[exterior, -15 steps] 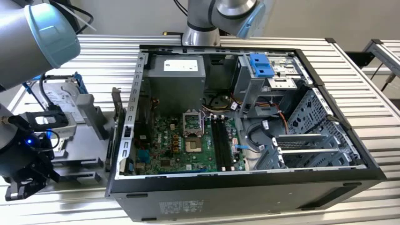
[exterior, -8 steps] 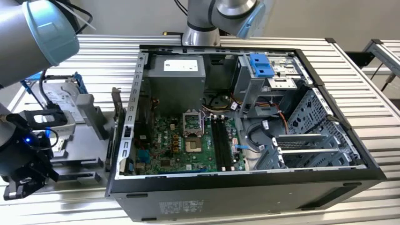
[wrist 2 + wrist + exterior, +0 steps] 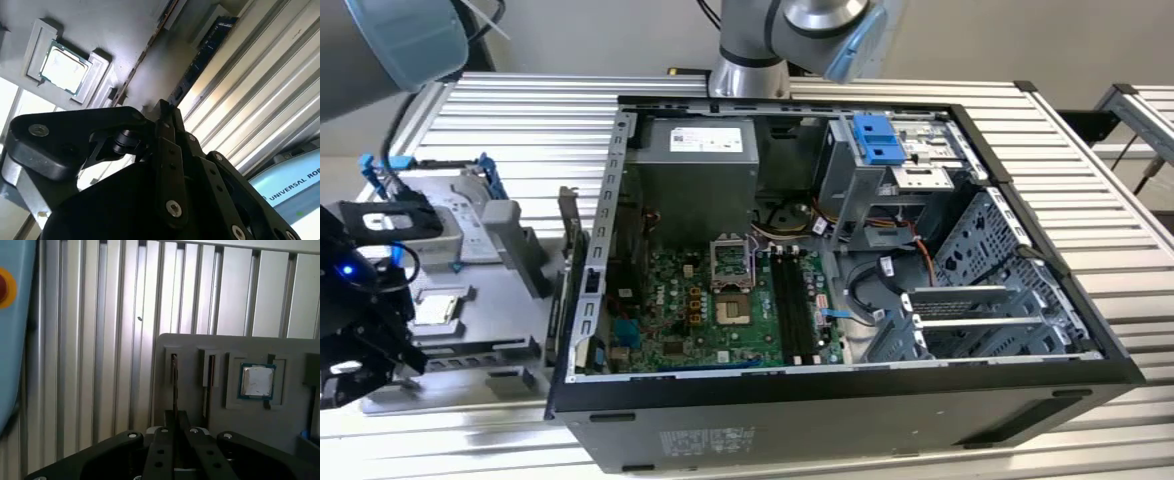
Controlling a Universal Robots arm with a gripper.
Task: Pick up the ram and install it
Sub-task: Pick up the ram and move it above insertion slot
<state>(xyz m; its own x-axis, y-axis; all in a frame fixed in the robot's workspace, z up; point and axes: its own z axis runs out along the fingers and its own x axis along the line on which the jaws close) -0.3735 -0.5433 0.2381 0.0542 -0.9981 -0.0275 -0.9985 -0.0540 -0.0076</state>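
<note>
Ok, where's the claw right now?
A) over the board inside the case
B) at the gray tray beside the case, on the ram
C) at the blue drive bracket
B: the claw is closed on the thin ram at the slots of the gray tray, near the processor chip.

Ribbed aluminium table (image 3: pixel 520 100), plain pale wall (image 3: pixel 987 40)

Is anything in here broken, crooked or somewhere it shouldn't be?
Nothing stands out. The computer case lies open on the table. In the first wrist view the ram stands straight in a slot of the grey tray, held by the gripper, and the processor chip lies flat in its recess.
</note>
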